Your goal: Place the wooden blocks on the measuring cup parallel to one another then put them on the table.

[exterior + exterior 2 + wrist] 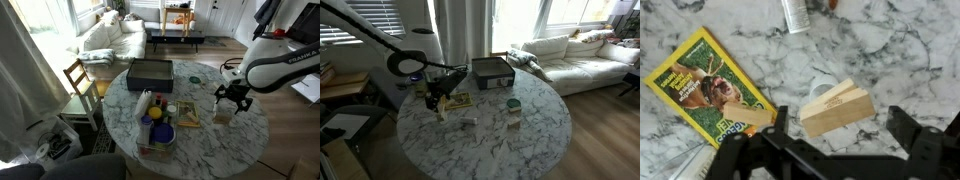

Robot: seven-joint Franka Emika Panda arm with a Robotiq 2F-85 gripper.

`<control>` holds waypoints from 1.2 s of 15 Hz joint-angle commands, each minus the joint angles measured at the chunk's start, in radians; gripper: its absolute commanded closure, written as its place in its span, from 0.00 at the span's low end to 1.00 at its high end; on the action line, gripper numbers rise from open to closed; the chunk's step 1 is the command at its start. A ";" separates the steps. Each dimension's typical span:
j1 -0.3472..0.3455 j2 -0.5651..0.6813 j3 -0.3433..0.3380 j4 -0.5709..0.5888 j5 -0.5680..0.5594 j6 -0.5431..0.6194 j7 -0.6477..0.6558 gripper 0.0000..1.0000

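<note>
White arm (278,62) enters from frame edge, elbow bent, forearm near level. Wrist (240,82) turned down. Black gripper (232,100) points straight down, hanging low; same pose in both exterior views. Wrist view: fingers (781,124) enter from bottom edge, spread well apart, jaws wide.

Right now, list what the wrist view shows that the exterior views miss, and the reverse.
Wrist view only: the clear outline of a pale wooden block just ahead of the open end effector, and the animal photo on the yellow magazine. Exterior views only: the white sofa, the wooden chair, the black box and the robot arm. Shared: the marbled table and the end effector.
</note>
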 commanded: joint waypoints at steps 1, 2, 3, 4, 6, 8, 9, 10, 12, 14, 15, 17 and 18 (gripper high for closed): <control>0.008 0.030 -0.014 0.009 0.000 -0.008 0.196 0.00; 0.007 0.035 -0.015 0.010 0.001 -0.011 0.249 0.00; 0.006 0.038 -0.013 0.012 0.013 -0.023 0.295 0.00; 0.006 0.043 -0.012 0.014 0.020 -0.028 0.343 0.00; 0.005 0.056 -0.008 0.020 0.031 -0.043 0.441 0.00; 0.001 0.067 -0.005 0.024 0.061 -0.063 0.515 0.00; -0.001 0.074 -0.001 0.028 0.081 -0.072 0.532 0.00; -0.003 0.080 0.002 0.030 0.100 -0.075 0.548 0.00; -0.009 0.091 0.010 0.036 0.152 -0.079 0.548 0.00; -0.012 0.105 0.016 0.043 0.191 -0.066 0.534 0.00; -0.013 0.113 0.018 0.045 0.204 -0.056 0.533 0.00; -0.015 0.126 0.018 0.050 0.215 -0.048 0.534 0.00; -0.018 0.132 0.019 0.051 0.220 -0.045 0.527 0.00</control>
